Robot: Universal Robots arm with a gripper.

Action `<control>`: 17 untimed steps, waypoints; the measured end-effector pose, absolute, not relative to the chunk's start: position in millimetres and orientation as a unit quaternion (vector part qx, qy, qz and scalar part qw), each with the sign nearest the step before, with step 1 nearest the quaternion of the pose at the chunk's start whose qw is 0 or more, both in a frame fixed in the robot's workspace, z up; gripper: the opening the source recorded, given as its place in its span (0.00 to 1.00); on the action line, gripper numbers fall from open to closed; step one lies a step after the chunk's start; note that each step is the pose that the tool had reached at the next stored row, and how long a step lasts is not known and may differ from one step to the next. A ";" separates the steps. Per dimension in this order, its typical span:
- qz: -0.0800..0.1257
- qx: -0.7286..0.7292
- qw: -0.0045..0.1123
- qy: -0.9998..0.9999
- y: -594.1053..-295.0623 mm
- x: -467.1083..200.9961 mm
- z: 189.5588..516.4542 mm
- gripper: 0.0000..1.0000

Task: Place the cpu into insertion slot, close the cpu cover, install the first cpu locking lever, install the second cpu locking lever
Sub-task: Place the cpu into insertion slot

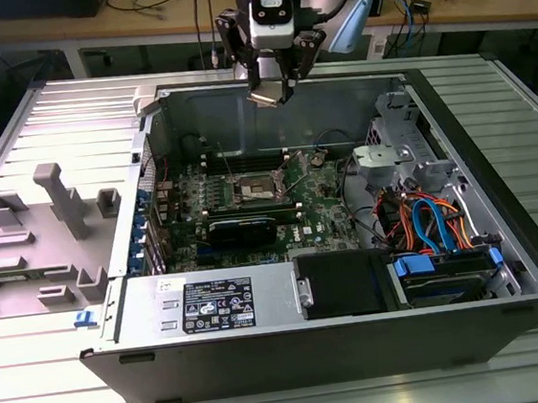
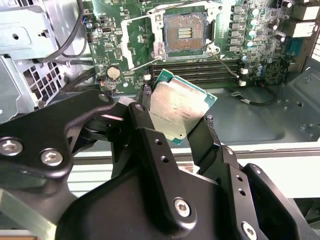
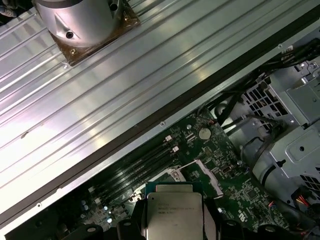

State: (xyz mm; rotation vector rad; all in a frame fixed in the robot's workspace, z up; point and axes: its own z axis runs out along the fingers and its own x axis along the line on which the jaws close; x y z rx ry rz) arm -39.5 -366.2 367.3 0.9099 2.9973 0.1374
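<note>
Fingers [image 2: 210, 141] shut tight on the cpu [image 2: 177, 112], pinching 2 opposite edges, flat metal top showing between them. Cpu hangs high over the open computer case [image 1: 362, 351], well apart from the bare slot [image 2: 185, 32] below. Prob. light & stiff but fragile, slick-topped: edge grip only.

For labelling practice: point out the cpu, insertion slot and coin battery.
cpu [image 2: 181, 112], second wrist view, its metal top.
insertion slot [image 2: 184, 32], second wrist view, its dark centre.
coin battery [image 2: 114, 73], second wrist view, its round face.
</note>
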 end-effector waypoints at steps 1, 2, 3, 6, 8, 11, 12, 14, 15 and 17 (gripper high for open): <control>0.044 0.292 0.003 0.955 -366.3 -39.5 367.3 0.54; 0.044 0.297 0.003 0.954 -366.4 -39.6 367.2 0.54; 0.044 0.300 0.004 0.953 -366.4 -39.6 367.2 0.54; 0.044 0.308 0.004 0.950 -366.5 -39.6 366.9 0.54; 0.044 0.309 0.004 0.950 -366.5 -39.6 366.8 0.54; 0.044 0.309 0.004 0.950 -366.5 -39.6 366.9 0.54; 0.044 0.309 0.004 0.950 -366.5 -39.6 366.8 0.54; 0.044 0.309 0.004 0.950 -366.5 -39.6 366.8 0.54; 0.044 0.309 0.004 0.950 -366.5 -39.6 366.8 0.54; 0.044 0.309 0.004 0.950 -366.5 -39.6 366.8 0.54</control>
